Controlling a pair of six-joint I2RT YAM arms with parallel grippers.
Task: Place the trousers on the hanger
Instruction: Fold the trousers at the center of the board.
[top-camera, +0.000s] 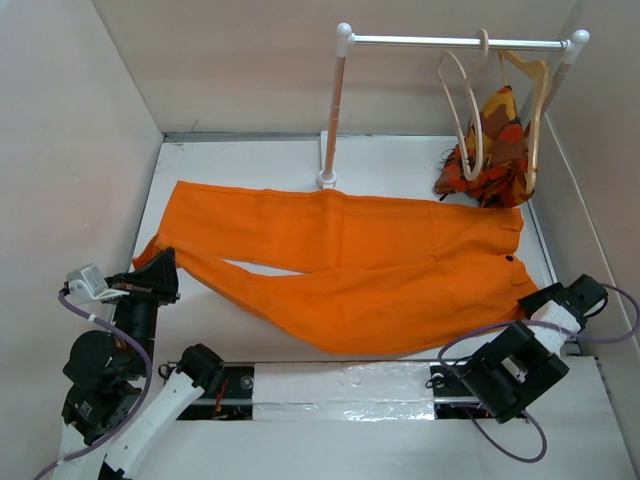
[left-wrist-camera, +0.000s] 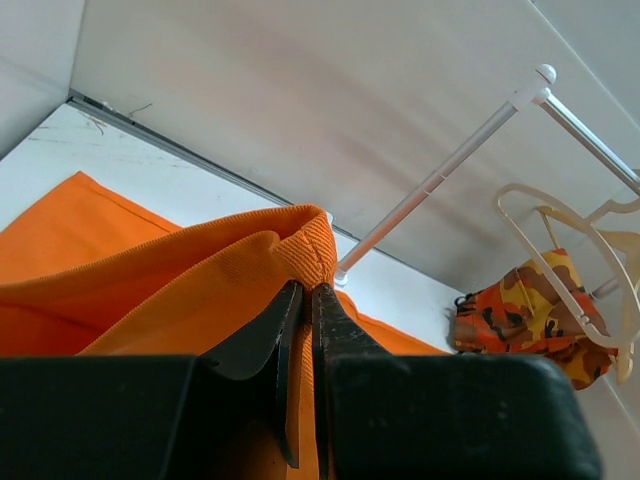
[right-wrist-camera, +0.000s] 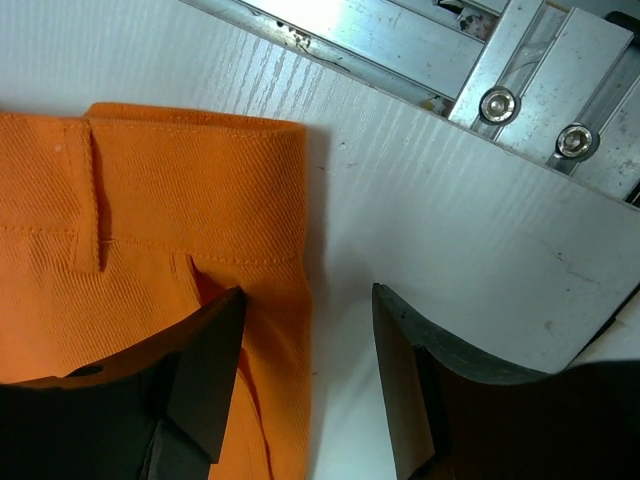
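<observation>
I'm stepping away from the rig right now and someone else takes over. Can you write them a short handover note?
Left gripper: shut on a leg hem of the trousers, which is raised high there.
Right gripper: open, jaws straddling the waistband's edge, holding nothing.
Trousers: otherwise spread flat on the table.
Hanger: on the rail, no trousers on it.
Done: leg end gripped.
Left: probably grip the waistband end, lift, and get the trousers onto the hanger.
</observation>
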